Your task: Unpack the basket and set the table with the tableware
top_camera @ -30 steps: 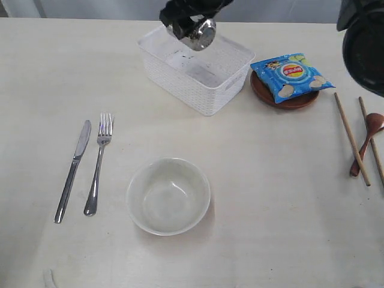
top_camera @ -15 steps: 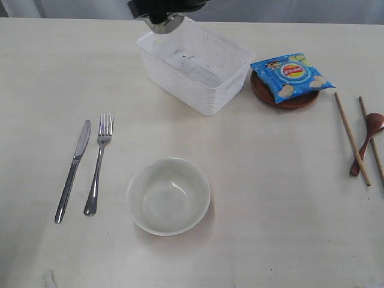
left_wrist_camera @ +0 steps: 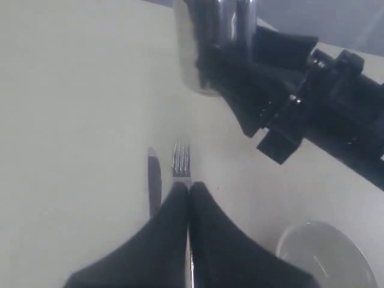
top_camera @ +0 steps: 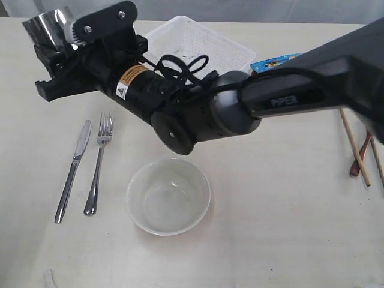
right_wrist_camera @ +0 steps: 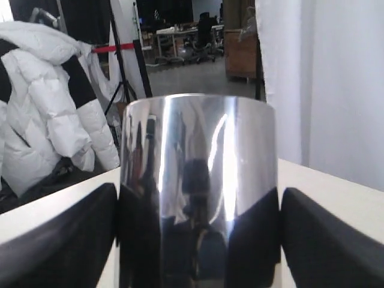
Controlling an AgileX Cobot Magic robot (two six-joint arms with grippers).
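Tableware lies spread over the table point(top_camera: 288, 240): knife point(top_camera: 73, 171) and fork point(top_camera: 99, 162) side by side on the left; bowl point(top_camera: 168, 195) at the front middle; chopsticks point(top_camera: 355, 150) and spoon point(top_camera: 359, 162) at the right edge; the basket point(top_camera: 198, 36) stands at the back, partly hidden by the right arm reaching across it; the right gripper point(right_wrist_camera: 198, 258) has its jaws wide and clamped on the sides of the steel cup point(top_camera: 47, 25), held tilted in the air at the far left; the left gripper point(left_wrist_camera: 189, 191), fingers pressed together, points toward the fork and knife.
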